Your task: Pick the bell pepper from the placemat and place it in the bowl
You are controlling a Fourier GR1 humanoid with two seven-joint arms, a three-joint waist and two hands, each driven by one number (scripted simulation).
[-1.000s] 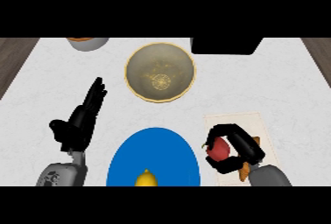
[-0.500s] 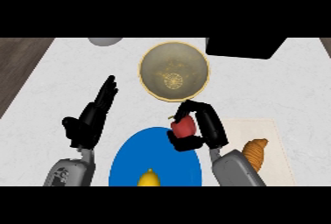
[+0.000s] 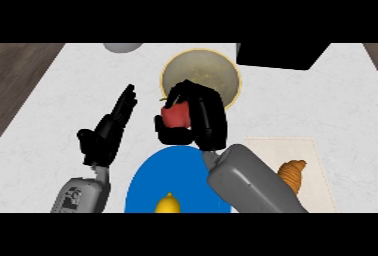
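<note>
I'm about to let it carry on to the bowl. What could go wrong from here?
The right robot hand holds the bell pepper only at the bowl's near rim; releasing now might drop it onto the counter or the blue plate. The fingers may also clip the rim while advancing.

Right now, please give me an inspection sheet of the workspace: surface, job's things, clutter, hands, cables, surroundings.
Surface: white counter; dark wood floor shows at the far left.
Job's things: red bell pepper is held above the counter, just short of the bowl's near rim; bowl has nothing seen inside; beige placemat lies at the right.
Clutter: croissant on the placemat; blue plate with a yellow item at its near edge; grey object at the far edge.
Hands: right hand, fingers curled round the bell pepper; left hand open, fingers straight, resting at the left.
Cables: nothing seen.
Surroundings: black box at the far right.
</note>
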